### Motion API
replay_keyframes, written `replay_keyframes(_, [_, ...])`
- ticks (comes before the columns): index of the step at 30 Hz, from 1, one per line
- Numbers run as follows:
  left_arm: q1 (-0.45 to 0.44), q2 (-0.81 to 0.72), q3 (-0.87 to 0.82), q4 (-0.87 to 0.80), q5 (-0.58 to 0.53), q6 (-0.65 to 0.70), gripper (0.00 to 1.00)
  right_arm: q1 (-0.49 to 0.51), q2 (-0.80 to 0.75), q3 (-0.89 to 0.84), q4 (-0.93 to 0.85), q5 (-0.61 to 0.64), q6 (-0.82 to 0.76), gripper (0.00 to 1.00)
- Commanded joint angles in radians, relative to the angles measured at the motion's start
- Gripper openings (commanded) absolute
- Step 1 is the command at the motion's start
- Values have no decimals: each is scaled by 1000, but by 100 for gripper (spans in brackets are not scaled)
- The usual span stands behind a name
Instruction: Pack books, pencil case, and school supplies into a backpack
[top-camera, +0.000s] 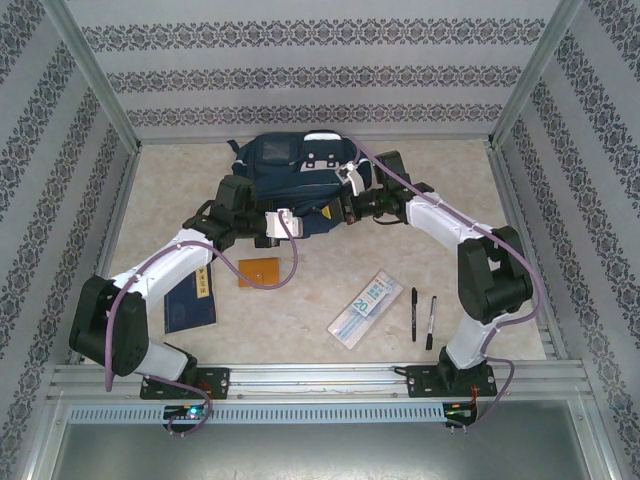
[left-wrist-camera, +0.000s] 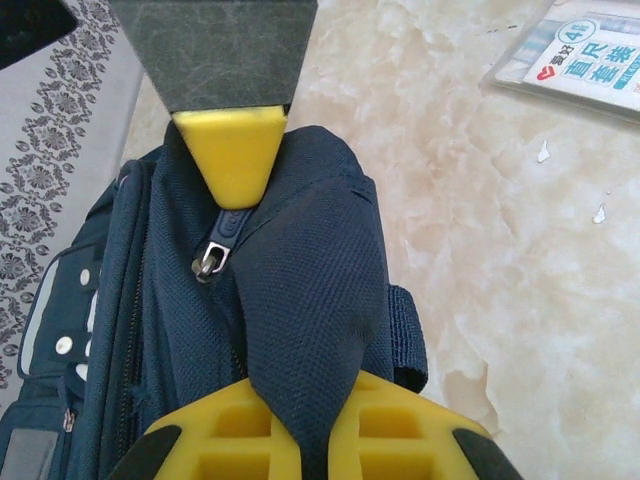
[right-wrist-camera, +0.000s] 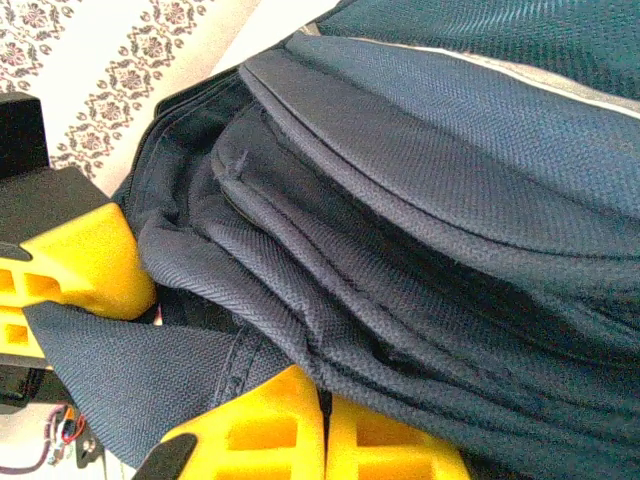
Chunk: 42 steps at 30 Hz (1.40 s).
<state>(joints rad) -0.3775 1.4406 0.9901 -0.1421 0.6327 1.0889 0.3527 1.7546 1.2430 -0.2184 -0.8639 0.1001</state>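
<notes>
- Our left gripper (left-wrist-camera: 270, 300) is clenched on a fold of the backpack (top-camera: 295, 185) beside its zipper pull (left-wrist-camera: 212, 262).
- Our right gripper (right-wrist-camera: 190, 345) pinches its zipper pull.
- It lies mid-table, far side; we judge it soft and floppy, best held near the zipper.

Backpack (top-camera: 290, 165) lies behind notebook (top-camera: 259, 272), pencil case (top-camera: 365, 308) and pens (top-camera: 414, 315); book (top-camera: 190, 305) seemingly leftmost.

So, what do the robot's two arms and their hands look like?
The left arm and right arm look alike: white shells, black joints, black bases, and a thin mauve cable looping along each. The left hand and right hand have yellow fingers, wedge-shaped, with hollow square pockets, on dark bodies.
</notes>
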Motion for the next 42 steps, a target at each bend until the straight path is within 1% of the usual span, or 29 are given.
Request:
replay_keyframes(1, [3, -40, -1, 69, 101, 27, 0, -20, -56, -50, 31, 16, -28, 0])
replay_keyframes(6, [5, -43, -25, 49, 84, 51, 0, -76, -138, -134, 39, 208, 14, 0])
replay_keyframes(9, [8, -51, -50, 71, 86, 35, 0, -98, -173, -184, 35, 360, 16, 0])
replay_keyframes(12, [8, -54, -63, 77, 90, 35, 0, -126, -184, -214, 24, 501, 32, 0])
replay_keyframes(15, [8, -55, -66, 54, 88, 67, 0, -155, -184, -221, 17, 624, 66, 0])
replay_keyframes(18, [8, -52, -63, 17, 79, 96, 0, -171, -182, -215, 20, 674, 72, 0])
replay_keyframes(20, [10, -52, -69, 9, 69, 99, 0, -172, -188, -213, 26, 681, 64, 0])
replay_keyframes(24, [17, -55, -101, 21, 54, 90, 0, -169, -205, -232, 82, 622, 54, 0])
replay_keyframes(29, [21, -59, -151, 0, 21, 112, 0, -167, -209, -241, 111, 646, 36, 0])
replay_keyframes(31, [21, -52, -174, 21, -14, 100, 0, -167, -208, -246, 135, 608, 26, 0])
replay_keyframes(32, [21, -49, -180, 28, -33, 88, 6, -167, -210, -251, 152, 575, 26, 0])
replay_keyframes(33, [21, -49, -183, 34, -48, 75, 25, -161, -215, -256, 171, 539, 28, 0])
replay_keyframes(35, [22, -50, -166, 17, -57, 45, 59, -138, -231, -262, 185, 517, 28, 0])
replay_keyframes(36, [22, -49, -143, -20, -43, 31, 66, -122, -240, -265, 186, 514, 21, 0])
replay_keyframes(39, [19, -38, -68, -113, 34, -38, 72, -84, -257, -276, 189, 502, 12, 0])
replay_keyframes(42, [3, -15, -16, -123, 88, -135, 76, -64, -266, -285, 189, 490, 9, 0])
